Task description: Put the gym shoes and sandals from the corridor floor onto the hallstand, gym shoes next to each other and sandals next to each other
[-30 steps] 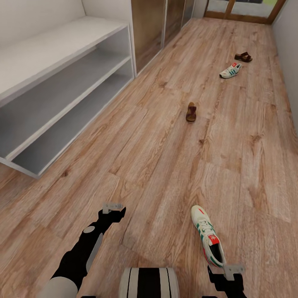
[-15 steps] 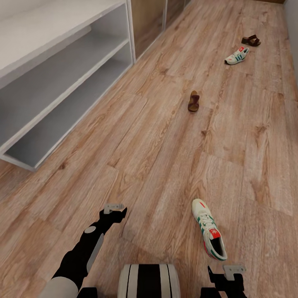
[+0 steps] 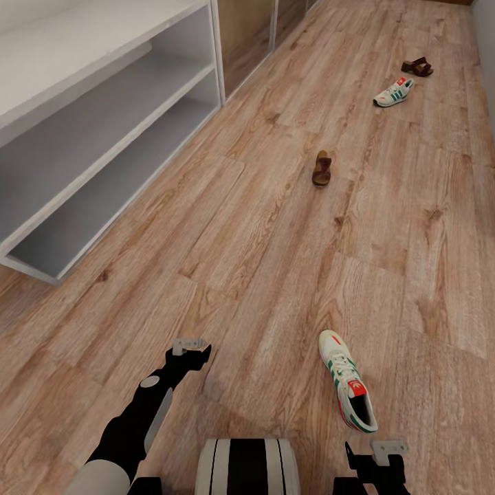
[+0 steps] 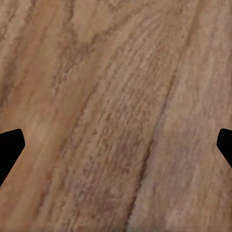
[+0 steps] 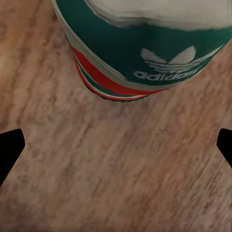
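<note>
head – high, facing down the corridor floor (image 3: pixel 275 227) | wrists – close above it | shared: planks

Wood-panelled cabinet doors (image 3: pixel 249 38) along the left wall, evenly lit.

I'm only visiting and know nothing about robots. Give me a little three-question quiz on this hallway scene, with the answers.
1. True or false: a shoe already sits on the rack.
2. How many shoes lie on the floor?
3. Which is closest to the right gripper? A) near sneaker B) near sandal C) far sneaker

Key
1. False: the rack's shelves that show are bare.
2. Four: the two sneakers, the near sandal and the far sandal.
3. A: its heel fills much of the right wrist view, just ahead of the open fingers. The left gripper, also open, hangs over bare planks.
</note>
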You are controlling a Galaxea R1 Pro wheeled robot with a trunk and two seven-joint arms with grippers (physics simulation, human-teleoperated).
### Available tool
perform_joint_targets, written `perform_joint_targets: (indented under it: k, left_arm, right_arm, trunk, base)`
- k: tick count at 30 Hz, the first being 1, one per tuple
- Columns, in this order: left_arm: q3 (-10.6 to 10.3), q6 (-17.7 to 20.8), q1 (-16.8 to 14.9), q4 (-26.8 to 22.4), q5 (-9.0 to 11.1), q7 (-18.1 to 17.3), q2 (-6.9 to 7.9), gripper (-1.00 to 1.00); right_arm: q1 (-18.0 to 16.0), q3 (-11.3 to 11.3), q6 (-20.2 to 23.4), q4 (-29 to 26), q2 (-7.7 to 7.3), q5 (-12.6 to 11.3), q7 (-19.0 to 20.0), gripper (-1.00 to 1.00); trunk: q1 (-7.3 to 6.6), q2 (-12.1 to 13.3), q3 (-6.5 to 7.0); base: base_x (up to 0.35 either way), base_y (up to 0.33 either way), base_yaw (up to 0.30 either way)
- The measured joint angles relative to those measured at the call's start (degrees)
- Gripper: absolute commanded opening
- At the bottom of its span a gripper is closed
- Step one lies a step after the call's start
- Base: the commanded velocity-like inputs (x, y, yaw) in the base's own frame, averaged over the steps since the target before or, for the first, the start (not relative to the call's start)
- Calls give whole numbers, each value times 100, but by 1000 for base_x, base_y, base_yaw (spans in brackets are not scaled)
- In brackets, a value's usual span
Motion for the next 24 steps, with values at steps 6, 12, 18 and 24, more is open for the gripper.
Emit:
perform_joint_targets:
  k: [6, 12, 18, 24]
  left_arm:
    - [4, -5, -1, 2, -5, 0, 0, 100]
    - [13, -8, -1, 2, -6, 0, -1, 100]
    - [15, -9, -2, 2, -6, 0, -1, 100]
    - [15, -9, -6, 2, 0, 0, -1, 100]
  right_arm:
    - [0, -1, 0, -3, 0, -1, 0, 100]
    - [0, 0, 0, -2, 0, -2, 0, 100]
    - [0, 4, 0, -1, 0, -2, 0, 100]
    - [-3, 6, 0, -1, 0, -2, 0, 100]
  trunk:
    - [-2, 0, 0]
    - [-1, 0, 0]
    - [0, 0, 0]
    - [-1, 0, 0]
  base:
    - [92, 0, 0]
    - [87, 0, 0]
    - [23, 0, 0]
    - [29, 0, 0]
